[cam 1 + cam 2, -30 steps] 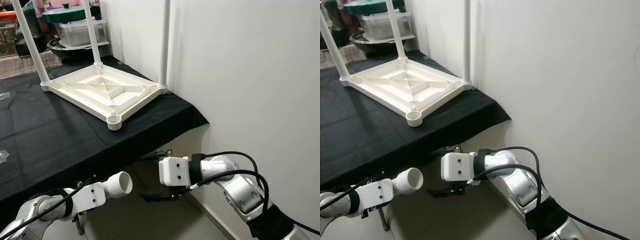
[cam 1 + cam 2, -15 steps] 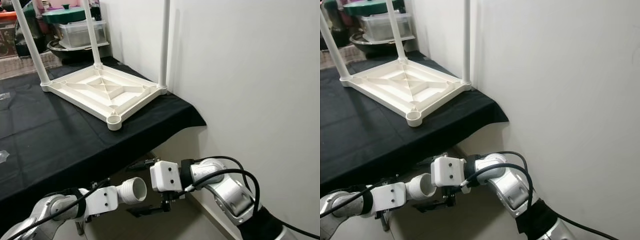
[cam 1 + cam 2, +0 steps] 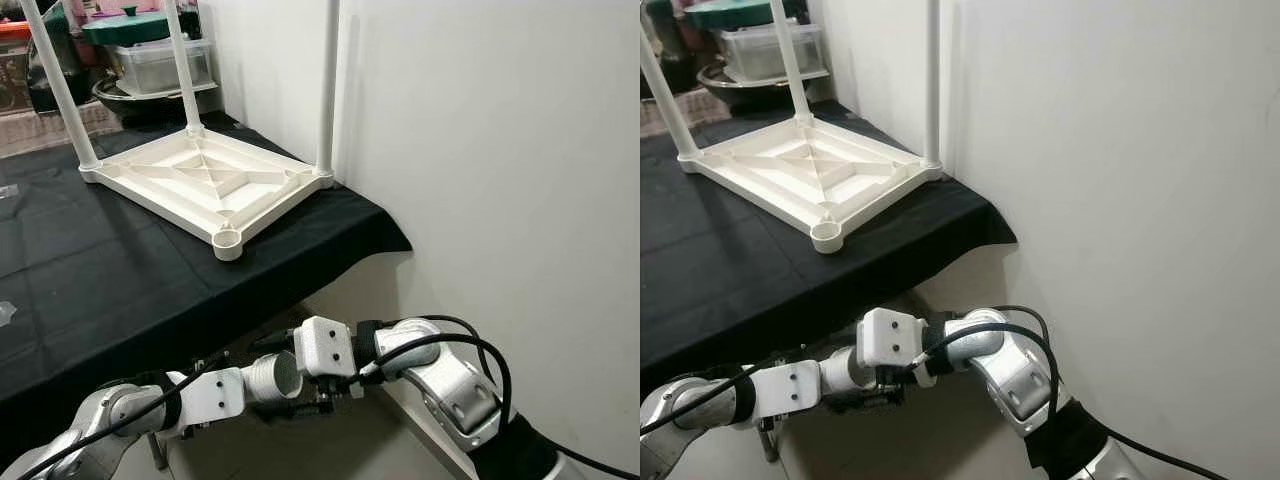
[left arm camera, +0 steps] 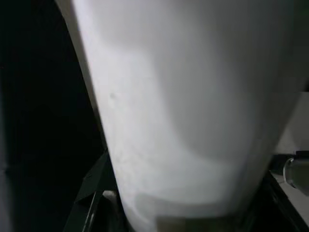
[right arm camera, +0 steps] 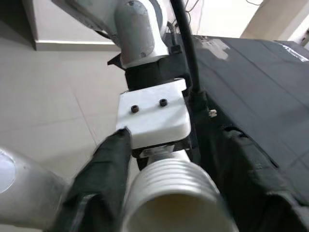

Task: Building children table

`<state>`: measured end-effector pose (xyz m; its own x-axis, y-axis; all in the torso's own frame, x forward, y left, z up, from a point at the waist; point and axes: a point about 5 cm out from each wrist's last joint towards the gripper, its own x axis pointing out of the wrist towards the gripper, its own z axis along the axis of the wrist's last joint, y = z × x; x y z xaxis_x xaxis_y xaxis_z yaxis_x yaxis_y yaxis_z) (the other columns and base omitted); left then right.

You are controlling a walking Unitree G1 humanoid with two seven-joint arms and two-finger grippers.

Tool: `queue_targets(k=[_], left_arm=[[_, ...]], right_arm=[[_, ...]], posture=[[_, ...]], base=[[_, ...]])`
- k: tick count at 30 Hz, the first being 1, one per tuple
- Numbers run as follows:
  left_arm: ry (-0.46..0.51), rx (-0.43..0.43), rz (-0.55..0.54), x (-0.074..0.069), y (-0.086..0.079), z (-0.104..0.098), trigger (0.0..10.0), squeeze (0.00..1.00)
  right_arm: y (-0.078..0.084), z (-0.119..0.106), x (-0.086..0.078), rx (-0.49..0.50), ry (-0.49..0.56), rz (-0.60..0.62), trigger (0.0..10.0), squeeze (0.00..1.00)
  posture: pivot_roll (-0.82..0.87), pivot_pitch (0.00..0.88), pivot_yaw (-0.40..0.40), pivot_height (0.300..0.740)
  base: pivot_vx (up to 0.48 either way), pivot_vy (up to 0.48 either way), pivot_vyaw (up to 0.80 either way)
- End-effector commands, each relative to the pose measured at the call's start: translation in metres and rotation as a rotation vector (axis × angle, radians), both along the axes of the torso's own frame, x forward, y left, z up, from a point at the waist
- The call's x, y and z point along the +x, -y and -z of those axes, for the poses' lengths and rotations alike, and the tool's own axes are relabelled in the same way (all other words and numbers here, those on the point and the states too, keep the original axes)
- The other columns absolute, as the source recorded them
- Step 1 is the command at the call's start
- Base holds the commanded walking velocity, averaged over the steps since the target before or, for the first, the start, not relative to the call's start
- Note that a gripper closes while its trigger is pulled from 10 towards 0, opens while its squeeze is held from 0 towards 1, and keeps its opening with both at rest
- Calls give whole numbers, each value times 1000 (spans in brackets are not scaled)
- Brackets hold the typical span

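**Q:** What's around you, and what's in the way?

**Me:** A bench (image 3: 120, 290) draped in matte black cloth fills the left half of my head view. A plain white wall (image 3: 500, 150) takes the right half. In the upper left, past the far edge of the cloth, I see a clear plastic box (image 3: 160, 65) with a green lid (image 3: 125, 28) on top and a dark metal bowl (image 3: 130, 100) below it. Both my arms are low in the frame, below the bench's near edge, over pale floor tiles (image 5: 43, 92).

**Q:** And the table?

**Me:** The tabletop (image 3: 205, 180) lies upside down on the cloth in the upper left. It's white moulded plastic with cross ribs and round corner sockets. Three tube legs stand in it; the near socket (image 3: 228, 241) is open. The fourth leg (image 3: 275, 377) is in the lower centre, a smooth white tube with a ribbed, threaded hollow end.

**Q:** End effectors?

**Me:** My left end effector (image 3: 215, 395) is closed around the leg. My right end effector (image 5: 169, 198) has its black fingers either side of the threaded end. I can't tell whether they're gripping it.

**Q:** Any writing?

**Me:** Nothing I can read.
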<state>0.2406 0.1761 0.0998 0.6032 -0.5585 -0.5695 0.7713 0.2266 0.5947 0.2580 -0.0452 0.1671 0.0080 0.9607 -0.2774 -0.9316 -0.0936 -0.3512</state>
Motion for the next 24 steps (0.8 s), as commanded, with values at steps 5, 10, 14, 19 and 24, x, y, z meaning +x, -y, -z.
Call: queue_targets(k=[5,10,14,19,24], left_arm=[[12,4,3,4,1,-1,10000,0],[19,3,6,5,2,0,10000,0],[29,-3,8,7,3,-2,10000,0],[33,1,9,8,2,-2,10000,0],[33,2,14,8,3,-1,10000,0]], right_arm=[[-1,7,0,-16,-35,5,0,0],[0,5,-2,-11,-43,-3,0,0],[2,7,-4,-27,-49,-15,0,0],[3,8,3,-48,-19,37,10000,0],[3,1,12,6,-57,82,10000,1000]], posture=[[-33,0,-41,740],[-34,0,-40,740],[-35,0,-39,740],[-36,0,-39,740],[-38,0,-41,740]], base=[[0,0,0],[0,0,0],[0,0,0],[0,0,0],[0,0,0]])
